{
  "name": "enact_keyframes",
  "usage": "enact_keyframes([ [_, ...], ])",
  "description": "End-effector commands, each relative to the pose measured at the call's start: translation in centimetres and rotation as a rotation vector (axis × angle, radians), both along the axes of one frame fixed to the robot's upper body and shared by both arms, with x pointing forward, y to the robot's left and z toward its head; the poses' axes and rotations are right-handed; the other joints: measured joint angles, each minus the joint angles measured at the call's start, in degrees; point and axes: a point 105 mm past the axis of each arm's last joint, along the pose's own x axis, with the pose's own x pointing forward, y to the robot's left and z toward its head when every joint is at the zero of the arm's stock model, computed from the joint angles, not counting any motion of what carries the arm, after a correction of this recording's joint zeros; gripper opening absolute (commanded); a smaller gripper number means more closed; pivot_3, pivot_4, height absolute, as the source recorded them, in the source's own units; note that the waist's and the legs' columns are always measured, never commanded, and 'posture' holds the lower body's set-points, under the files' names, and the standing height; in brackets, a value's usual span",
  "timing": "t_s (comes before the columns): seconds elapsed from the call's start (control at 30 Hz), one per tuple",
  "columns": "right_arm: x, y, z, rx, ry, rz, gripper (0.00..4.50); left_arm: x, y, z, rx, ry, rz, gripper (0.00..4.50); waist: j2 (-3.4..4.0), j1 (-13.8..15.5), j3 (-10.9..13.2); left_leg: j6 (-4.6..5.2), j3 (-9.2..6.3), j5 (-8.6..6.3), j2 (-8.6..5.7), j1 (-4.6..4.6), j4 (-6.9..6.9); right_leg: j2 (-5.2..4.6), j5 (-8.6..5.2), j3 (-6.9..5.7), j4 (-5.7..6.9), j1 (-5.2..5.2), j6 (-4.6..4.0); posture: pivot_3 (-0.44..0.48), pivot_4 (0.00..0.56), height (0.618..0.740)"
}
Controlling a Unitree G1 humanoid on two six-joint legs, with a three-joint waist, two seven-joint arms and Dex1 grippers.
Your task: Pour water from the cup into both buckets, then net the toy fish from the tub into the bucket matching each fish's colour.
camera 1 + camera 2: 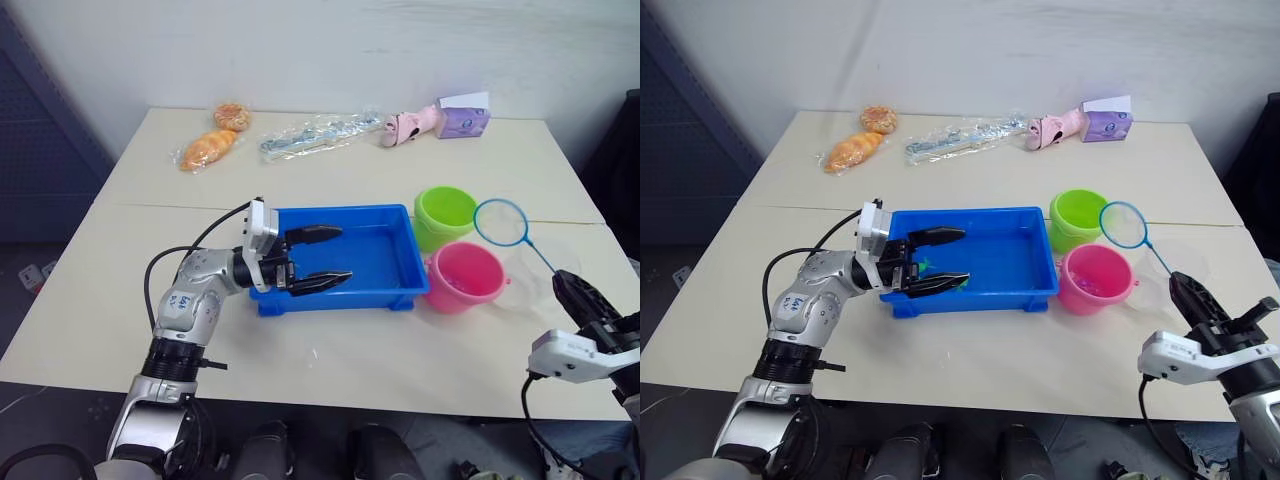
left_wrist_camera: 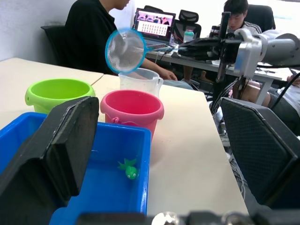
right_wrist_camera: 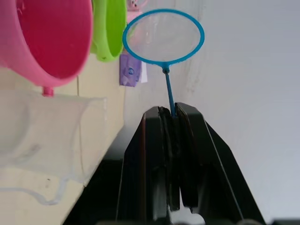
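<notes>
Left gripper [image 1: 326, 257]: fingers spread wide and holding nothing, reaching over the near left part of the tub, one finger above the water area, the other along the near rim.
Right gripper [image 3: 174, 112]: fingers pressed together on the net's handle, at the near right edge of the table.
Net [image 1: 500, 222]: held up in the air, hoop to the right of the green bucket and above the cup; handle slants down to the right gripper.
Tub [image 1: 400, 228]: blue, in the middle of the table, long side facing the robot.
Green fish [image 2: 129, 169]: lying on the tub floor in its left half; the right eye view shows a green speck between the left gripper's fingers.
Green bucket [image 1: 445, 215]: just beside the tub's far right corner.
Pink bucket [image 1: 463, 277]: just beside the tub's near right corner, nearer than the green bucket and close to it.
Cup [image 2: 139, 80]: clear, standing right of the pink bucket, close against it.
Table [image 1: 380, 350]: pale top.
Far edge: two bagged orange pastries [image 1: 210, 148] at the left, a clear plastic packet [image 1: 318, 133] in the middle, a pink toy [image 1: 410, 126] and a purple box [image 1: 462, 120] at the right.
People [image 2: 93, 33]: seated at desks with a laptop, seen in the left wrist view beyond the table.
</notes>
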Motion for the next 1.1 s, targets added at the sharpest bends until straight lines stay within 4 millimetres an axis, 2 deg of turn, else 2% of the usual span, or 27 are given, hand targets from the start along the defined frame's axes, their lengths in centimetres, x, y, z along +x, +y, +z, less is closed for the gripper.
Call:
enact_keyframes([
  [0.03,0.4,2.7,1.6,0.268,0.042,0.191,0.0,-0.3,1.6,0.9,0.001,-0.043,0.022,4.43,-0.03,-0.22,0.01,0.01,-0.03,0.0,0.02,0.02,-0.01,0.0,0.0,-0.03,0.01,0.03,0.0,0.0,0.15,0.74],
  [0.13,1.9,5.3,3.0,0.454,0.139,0.357,0.0,-0.1,4.3,1.2,0.019,-0.057,0.084,4.43,-0.07,-1.45,0.05,0.01,-0.04,0.01,0.05,0.05,-0.12,0.0,0.0,-0.03,0.01,0.01,0.0,0.0,0.15,0.74],
  [0.23,3.9,7.2,3.4,0.502,0.28,0.424,0.0,0.1,7.4,1.0,0.068,-0.07,0.171,4.43,-0.08,-0.98,0.04,0.02,-0.15,0.04,0.06,0.1,-0.27,-0.02,0.0,-0.1,0.04,-0.04,-0.01,0.0,0.15,0.74],
  [0.33,5.3,8.8,3.2,0.452,0.386,0.462,0.0,0.1,9.9,0.4,0.122,-0.064,0.237,4.43,-0.08,-0.97,0.09,0.05,-0.16,0.03,0.05,-0.02,-0.3,-0.07,0.01,-0.12,-0.01,-0.13,-0.03,0.0,0.15,0.74],
  [0.47,6.7,10.5,1.6,0.392,0.549,0.476,0.0,-0.2,12.4,-0.1,0.165,-0.047,0.31,4.43,-0.12,-0.7,0.1,0.19,-0.21,-0.05,0.02,-0.08,-0.31,-0.15,0.01,-0.18,-0.13,-0.12,-0.03,0.0,0.15,0.74],
  [0.57,8.2,11.2,1.2,0.389,0.569,0.462,0.0,-0.7,14.0,-0.7,0.217,-0.035,0.342,4.43,-0.13,-0.89,0.11,0.27,-0.26,-0.11,-0.04,-0.18,-0.3,-0.23,0.01,-0.24,-0.21,-0.14,-0.04,0.0,0.15,0.74],
  [0.63,9.4,10.7,1.1,0.35,0.559,0.439,0.0,-1.0,14.7,-1.1,0.251,-0.028,0.345,4.43,-0.14,-1.01,0.11,0.27,-0.23,-0.12,-0.06,-0.19,-0.29,-0.26,0.01,-0.24,-0.25,-0.14,-0.04,0.0,0.15,0.74],
  [0.83,9.8,9.3,-0.4,0.024,0.658,0.44,0.0,-2.2,14.5,-1.3,0.289,-0.022,0.298,4.43,-0.14,-1.02,0.13,0.3,-0.24,-0.17,-0.09,-0.22,-0.34,-0.29,0.01,-0.28,-0.3,-0.16,-0.04,0.0,0.15,0.74],
  [1.0,11.1,9.1,0.2,-0.168,0.709,0.447,0.0,-2.4,12.5,-1.6,0.273,-0.012,0.248,4.43,-0.12,-1.5,0.15,0.32,-0.15,-0.18,-0.07,-0.19,-0.32,-0.28,0.01,-0.22,-0.26,-0.19,-0.04,0.0,0.15,0.74],
  [1.1,11.6,9.9,0.9,-0.304,0.711,0.456,0.0,-2.4,11.3,-1.9,0.269,-0.002,0.217,4.43,-0.08,-1.5,0.18,0.25,-0.14,-0.14,-0.05,-0.18,-0.32,-0.25,0.01,-0.22,-0.18,-0.23,-0.04,0.0,0.15,0.74],
])
